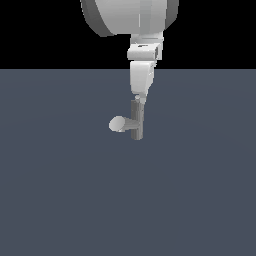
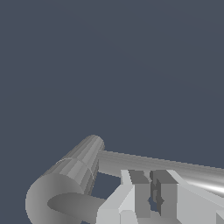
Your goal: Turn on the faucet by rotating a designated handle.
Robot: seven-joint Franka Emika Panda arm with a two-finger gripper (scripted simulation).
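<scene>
The faucet (image 1: 136,122) is a small grey upright post on the floor. Its pale round-ended spout (image 1: 117,124) points toward the exterior view's left. My gripper (image 1: 142,100) hangs straight down with its fingertips at the post's top, on the side toward the exterior view's right. There the handle cannot be made out. In the wrist view the faucet's thick cylinder (image 2: 72,168) joins a shorter light-grey bar (image 2: 175,168) at its top, apparently the handle, which runs behind and under my fingers (image 2: 152,194). The fingers (image 2: 136,192) stand almost together, and nothing can be seen held between them.
A flat blue-grey floor (image 1: 60,200) spreads around the faucet on all sides. No other objects show in either view. The arm's large white links (image 1: 130,15) fill the space above the faucet.
</scene>
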